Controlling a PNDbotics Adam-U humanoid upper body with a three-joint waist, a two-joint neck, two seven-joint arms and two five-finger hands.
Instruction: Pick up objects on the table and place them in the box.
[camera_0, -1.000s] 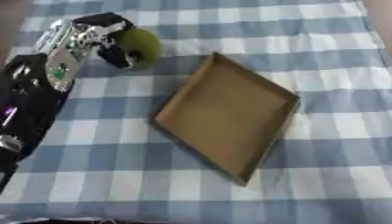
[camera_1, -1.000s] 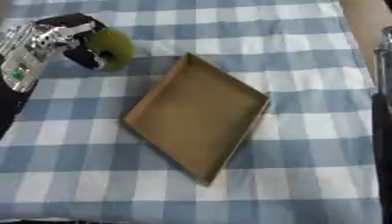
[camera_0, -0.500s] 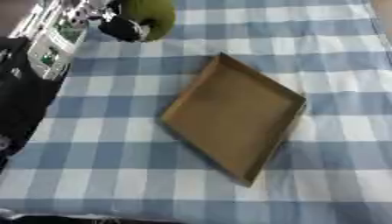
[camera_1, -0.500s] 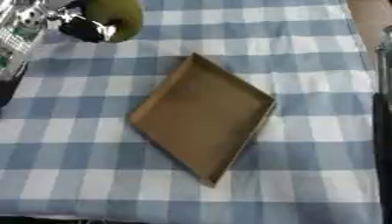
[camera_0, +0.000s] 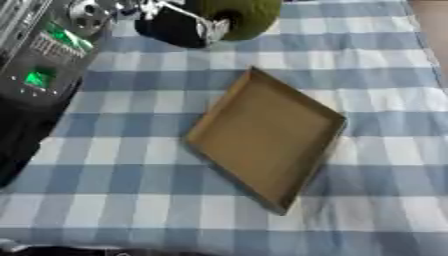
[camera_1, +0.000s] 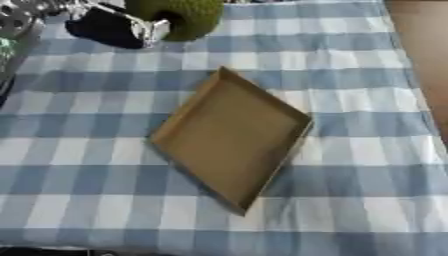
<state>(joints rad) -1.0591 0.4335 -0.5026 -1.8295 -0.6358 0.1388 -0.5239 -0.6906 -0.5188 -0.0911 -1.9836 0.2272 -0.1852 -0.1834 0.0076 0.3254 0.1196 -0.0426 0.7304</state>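
A round olive-green object (camera_0: 241, 17) with a rough surface is held up at the top edge of the view, above the far part of the table. My left hand (camera_0: 179, 22) is shut on it, black fingers curled round its left side. The arm comes in from the left, with green lights on its forearm. A shallow brown cardboard box (camera_0: 267, 135) lies open in the middle of the blue-and-white checked cloth, turned like a diamond. Its inside is bare. The green object hangs up and to the left of the box's far corner. My right hand shows in neither view.
The checked cloth (camera_1: 367, 150) covers most of the table. A strip of bare brown surface (camera_1: 424, 45) runs along the right edge. My left forearm (camera_0: 39, 75) fills the upper left corner.
My left hand has lifted the green object off the cloth and carried it up and to the right, closer to the box. The camera has shifted too.
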